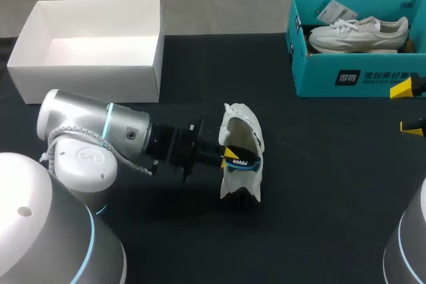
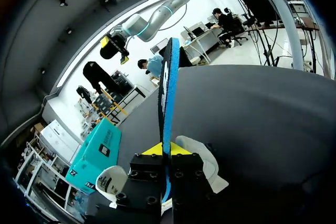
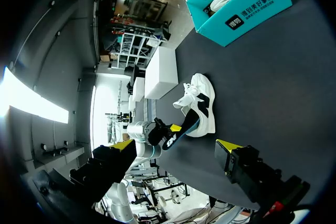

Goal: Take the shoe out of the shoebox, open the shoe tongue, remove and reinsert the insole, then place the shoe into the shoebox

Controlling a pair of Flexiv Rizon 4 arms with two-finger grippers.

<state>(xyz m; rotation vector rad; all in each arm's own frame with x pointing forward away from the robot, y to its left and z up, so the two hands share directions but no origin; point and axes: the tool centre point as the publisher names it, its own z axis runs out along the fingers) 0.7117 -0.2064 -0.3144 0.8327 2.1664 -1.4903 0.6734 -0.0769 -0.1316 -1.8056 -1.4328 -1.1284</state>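
— One shoe (image 1: 241,131), where?
— Mid-frame on the dark surface (image 1: 319,164); left jaws clenched on its blue insole (image 2: 168,87); right jaws released at the right edge; a white sneaker (image 1: 359,33) in the teal shoebox (image 1: 346,78), upper right.

We see a black-topped table (image 1: 319,164) with an open-topped white cardboard box (image 1: 86,81) standing at its far left corner. Well apart from it, at the far right, a second white sneaker (image 1: 356,34) lies lengthwise inside the teal shoebox (image 1: 359,78). Just behind its toe end we make out what may be paper tags (image 1: 333,11).
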